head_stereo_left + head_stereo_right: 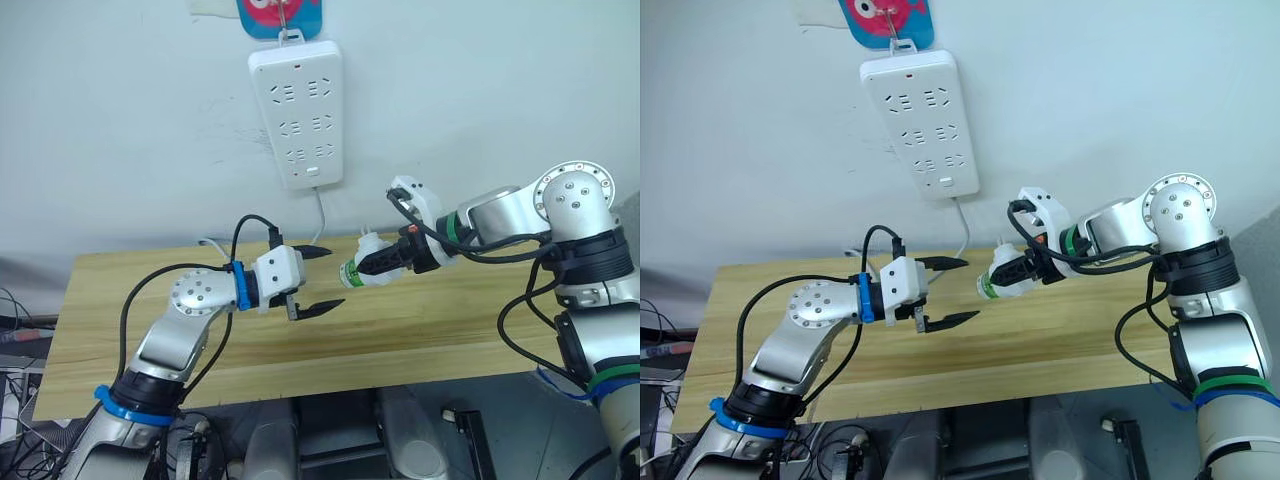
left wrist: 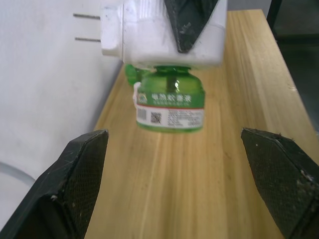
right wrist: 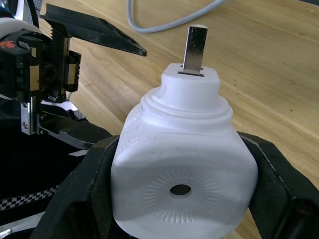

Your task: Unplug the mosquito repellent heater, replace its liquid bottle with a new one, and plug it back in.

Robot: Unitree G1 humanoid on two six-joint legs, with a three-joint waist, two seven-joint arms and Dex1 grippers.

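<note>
The small translucent green liquid bottle [image 2: 170, 102], hanging under the white rounded plastic mosquito repellent heater [image 2: 164, 32], wears a paper label [image 2: 170, 108] around its body. The label's upper green band carries a row of white Chinese characters, too blurred to make out. Just below that band, on the label's white part, sit a barcode, a small square QR code and lines of fine print, none of it legible.
</note>
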